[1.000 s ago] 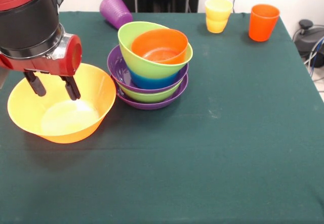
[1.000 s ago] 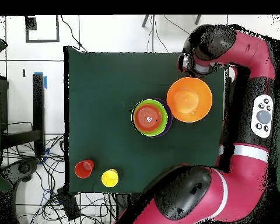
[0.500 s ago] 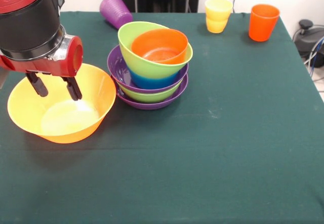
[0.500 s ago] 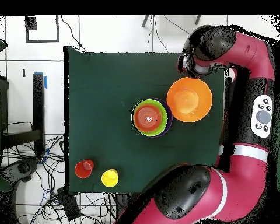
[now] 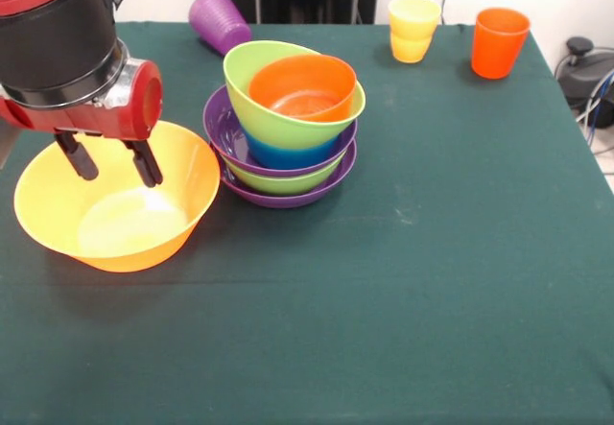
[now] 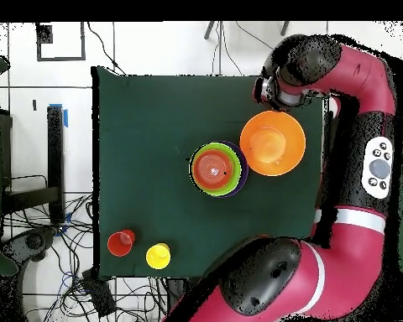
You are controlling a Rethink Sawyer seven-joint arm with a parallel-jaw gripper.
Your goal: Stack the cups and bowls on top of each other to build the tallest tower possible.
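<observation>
My gripper (image 5: 108, 161): jaws apart, empty, hanging high just beside the yellow-orange bowl.
Yellow-orange bowl (image 5: 182, 224): upright on the green table (image 5: 432, 252), just left of the tower.
Purple cup (image 5: 219, 22): on its side, behind the tower.
Tower (image 5: 288, 132): purple, green, purple, blue, green bowls nested, red-orange bowl (image 5: 302, 87) on top.
Yellow cups (image 5: 413, 28): stacked, far edge.
Orange-red cup (image 5: 499, 42): upright, near the yellow cups.

A robotics lab is what's being seen here: a red and black arm (image 6: 356, 126) is mounted at a surface (image 5: 432, 252) draped in dark green cloth. Loose cables (image 6: 62, 243) are tangled across a pale tiled floor (image 6: 154, 46) marked with tape lines, and bright plastic bowls (image 5: 288, 123) and cups (image 5: 499, 41) are laid out as test props.
</observation>
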